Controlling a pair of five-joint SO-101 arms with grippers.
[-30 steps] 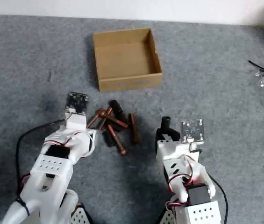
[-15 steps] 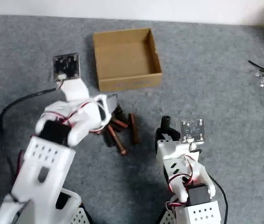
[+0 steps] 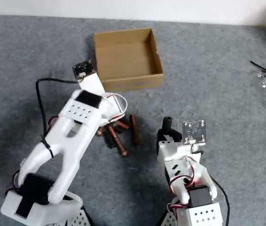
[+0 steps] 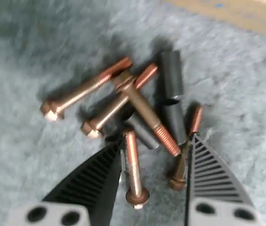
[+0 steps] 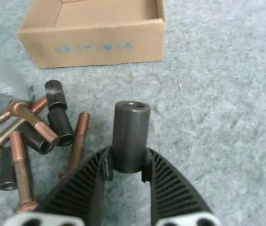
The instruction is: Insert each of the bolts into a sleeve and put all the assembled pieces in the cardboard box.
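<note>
- High view: the left arm (image 3: 76, 127) reaches over the pile of bolts (image 3: 122, 136), with its wrist directly above them. The cardboard box (image 3: 130, 84) lies just beyond that wrist. The right gripper (image 3: 165, 135) is beside the pile, on the side away from the left arm. It holds one sleeve (image 3: 166, 124) upright.
- Left wrist view: the left gripper (image 4: 155, 141) is released. Its jaws are partly open and grip nothing. One bolt (image 4: 132, 165) lies flat on the carpet (image 4: 20, 155), just inside one finger. Its long axis runs nearly along the gripper's reach, with the head toward the wrist. A second bolt (image 4: 183, 157) lies close to the other finger. The dark sleeves (image 4: 170, 80) lie farther ahead, beyond the fingertips and partly under crossed bolts.
- Right wrist view: the right gripper is clenched on the sleeve, which stands vertical between the fingers with its open end up. The box is ahead of it and the pile is off to one side.
- Judgement: the left gripper is much nearer to the bolts. The bolt between its jaws lies so that closing should pinch across the shank. After that the bolt must be turned to match the vertical sleeve.
</note>
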